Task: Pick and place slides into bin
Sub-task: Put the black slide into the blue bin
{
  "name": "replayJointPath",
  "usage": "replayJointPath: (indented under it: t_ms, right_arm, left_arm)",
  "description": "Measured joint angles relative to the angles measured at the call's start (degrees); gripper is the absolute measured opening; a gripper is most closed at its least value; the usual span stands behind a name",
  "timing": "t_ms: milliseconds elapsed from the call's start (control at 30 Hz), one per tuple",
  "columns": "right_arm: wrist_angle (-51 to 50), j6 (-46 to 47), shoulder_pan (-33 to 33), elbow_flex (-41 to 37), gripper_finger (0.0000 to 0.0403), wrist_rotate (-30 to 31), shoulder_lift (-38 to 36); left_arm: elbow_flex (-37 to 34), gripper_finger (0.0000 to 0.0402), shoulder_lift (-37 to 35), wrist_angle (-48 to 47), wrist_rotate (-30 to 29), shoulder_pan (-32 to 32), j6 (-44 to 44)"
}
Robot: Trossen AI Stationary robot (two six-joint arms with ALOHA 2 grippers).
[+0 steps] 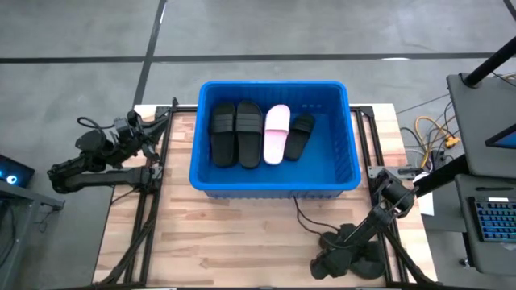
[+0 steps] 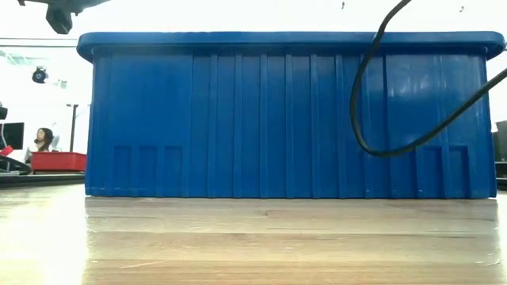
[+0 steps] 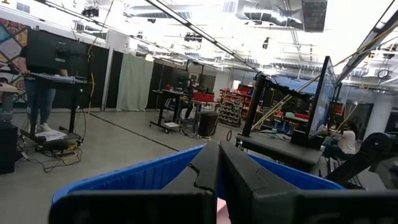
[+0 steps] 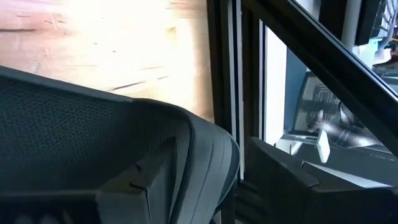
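Left of the blue bin [image 1: 274, 181], the left gripper [image 1: 143, 129] hangs off the table's edge, fingers pressed flat together with nothing between them, and its wrist view looks over the bin's rim into the workshop beyond. Inside the bin, four slides lie side by side on the floor: two black slides [image 1: 235, 134] nearest the left wall, then a pale pink slide [image 1: 276, 133], then a smaller black slide [image 1: 299, 135] tilted against it, with bare blue floor on to the right wall. A black cable [image 1: 305, 217] curls across the wooden table [image 1: 218, 242] in front of the bin, and from table height it loops right across the bin's ribbed front wall. Right of the bin, low at the table's near corner, the right gripper [image 1: 343, 258] is closing on a black slide [image 4: 93, 143], whose ridged foam fills the wrist view.
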Motion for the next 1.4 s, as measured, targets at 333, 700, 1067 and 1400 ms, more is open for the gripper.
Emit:
replayJointPath:
  t_ms: [333,700,1067,1400]
  right_arm:
    - [3.43,-0.08,0.19,-0.21,0.0085,-0.44,-0.04]
    - [3.90,-0.05,0.30,3.99,0.0013,0.89,-0.20]
    - [-0.92,-3.50,0.30,17.24,0.0012,23.71,-0.85]
    - [-0.84,-5.84,0.30,24.92,0.0012,37.51,-0.96]
  left_arm:
    - [-0.02,0.0000,0.00,-0.01,0.00,0.00,0.02]
    - [-0.02,0.0000,0.00,0.01,0.00,0.00,0.02]
    - [-0.02,0.0000,0.00,0.01,-0.01,0.00,-0.02]
    - [-0.04,0.0000,0.00,0.01,0.01,0.00,-0.02]
